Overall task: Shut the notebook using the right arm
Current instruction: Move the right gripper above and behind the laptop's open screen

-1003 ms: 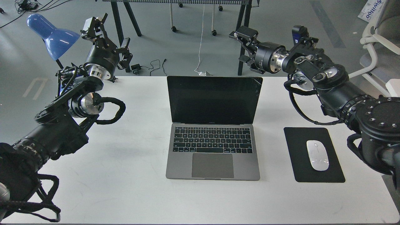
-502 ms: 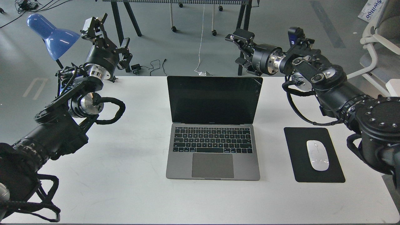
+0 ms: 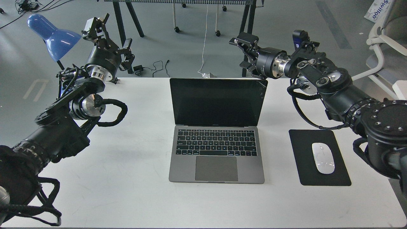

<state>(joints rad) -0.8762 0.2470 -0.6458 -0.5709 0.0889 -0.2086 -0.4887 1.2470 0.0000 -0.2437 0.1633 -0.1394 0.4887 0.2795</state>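
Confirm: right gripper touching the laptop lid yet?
Yes. The right gripper hangs in the air beyond the upper right corner of the notebook, touching the top edge of the upright screen, which stands fully open.

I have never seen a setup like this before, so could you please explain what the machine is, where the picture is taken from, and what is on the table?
This is one view, from the robot's own head, looking down at a white table. The two black jointed limbs are its arms. The left gripper and the right gripper both hover open and hold nothing. In the middle sits an open notebook with a dark screen; the right gripper is just behind its lid's top right corner. To the right lies a white mouse on a black mouse pad. A blue lamp stands at far left.
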